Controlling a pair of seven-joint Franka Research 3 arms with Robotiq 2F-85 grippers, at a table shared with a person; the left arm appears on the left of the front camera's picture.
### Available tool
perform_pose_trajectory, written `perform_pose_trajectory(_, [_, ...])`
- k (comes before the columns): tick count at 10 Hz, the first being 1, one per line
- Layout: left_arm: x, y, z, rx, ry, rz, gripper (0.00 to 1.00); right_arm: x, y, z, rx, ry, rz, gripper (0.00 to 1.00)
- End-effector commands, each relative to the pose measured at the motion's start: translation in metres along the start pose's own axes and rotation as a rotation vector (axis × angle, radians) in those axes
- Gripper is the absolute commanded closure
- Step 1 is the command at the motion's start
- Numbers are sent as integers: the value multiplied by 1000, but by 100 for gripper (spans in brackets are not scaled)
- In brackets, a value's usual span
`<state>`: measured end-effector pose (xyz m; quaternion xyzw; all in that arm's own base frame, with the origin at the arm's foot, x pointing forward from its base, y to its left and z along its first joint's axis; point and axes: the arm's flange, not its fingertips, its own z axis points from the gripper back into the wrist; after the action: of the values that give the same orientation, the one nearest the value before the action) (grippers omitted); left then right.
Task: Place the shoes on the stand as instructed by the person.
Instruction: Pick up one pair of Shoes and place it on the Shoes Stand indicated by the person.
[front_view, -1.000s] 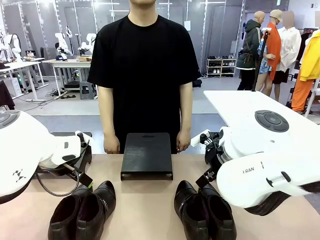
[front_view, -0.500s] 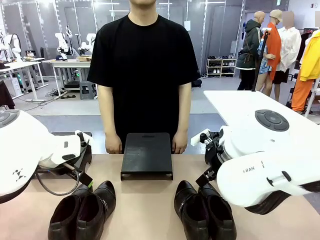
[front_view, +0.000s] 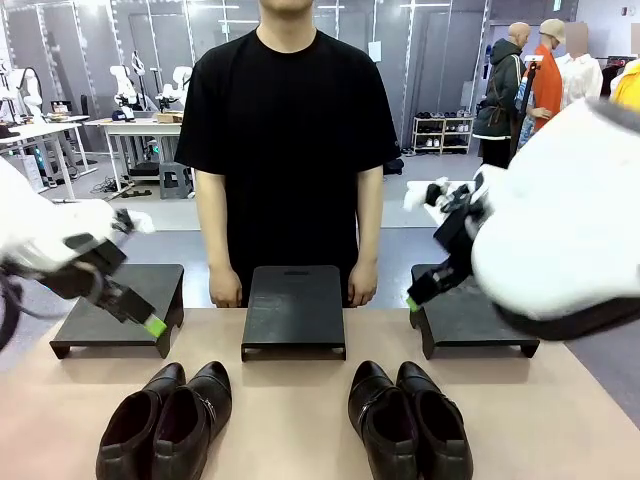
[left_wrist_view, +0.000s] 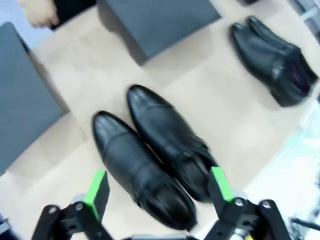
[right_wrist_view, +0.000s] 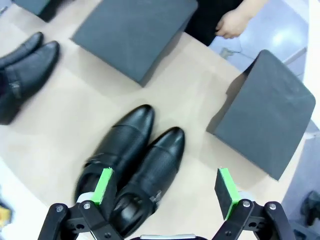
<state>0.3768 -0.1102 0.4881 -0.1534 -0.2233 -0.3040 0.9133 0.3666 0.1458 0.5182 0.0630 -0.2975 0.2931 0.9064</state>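
Two pairs of black shoes lie toes-away on the table's near side: the left pair (front_view: 165, 418) (left_wrist_view: 150, 160) and the right pair (front_view: 408, 420) (right_wrist_view: 132, 160). Three black stands sit behind them: left (front_view: 112, 305), middle (front_view: 293, 305) and right (front_view: 470, 318). My left gripper (front_view: 150, 322) (left_wrist_view: 158, 186) hangs open above the left pair, holding nothing. My right gripper (front_view: 414, 298) (right_wrist_view: 164, 186) hangs open above the right pair, also holding nothing. The person (front_view: 290, 130) stands behind the middle stand with both hands (front_view: 224, 290) low at its far corners.
Bare table lies between the two pairs and in front of the middle stand. In the left wrist view the other pair (left_wrist_view: 274, 55) lies farther off; in the right wrist view the other pair (right_wrist_view: 25, 70) does too. Clothed mannequins and tables stand far behind.
Both arms have lifted up and back, uncovering the left and right stands. The grippers now hang higher above the shoes. The shoes, stands and person have hardly moved.
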Motion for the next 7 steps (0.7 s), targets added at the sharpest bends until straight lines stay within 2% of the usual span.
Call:
perform_pose_trajectory(1, [-14, 20, 63, -215, 10, 64, 0, -17, -28, 59, 256, -19, -117, 0])
perform_pose_trajectory(2, [-32, 32, 94, -364, 1, 76, 0, -36, -55, 85, 373, -74, -170, 0])
perform_pose_trajectory(4, [-75, 72, 144, -530, -91, 129, 0, -89, -103, 119, 433, -101, -296, 0])
perform_pose_trajectory(5, [-107, 98, 163, -577, -202, 213, 0, -124, -124, 135, 516, -203, -340, 0])
perform_pose_trajectory(6, [-137, 117, 170, -642, -298, 256, 0, -154, -140, 143, 541, -285, -392, 0])
perform_pose_trajectory(7, [-169, 134, 172, -706, -396, 286, 0, -182, -152, 146, 549, -310, -444, 0])
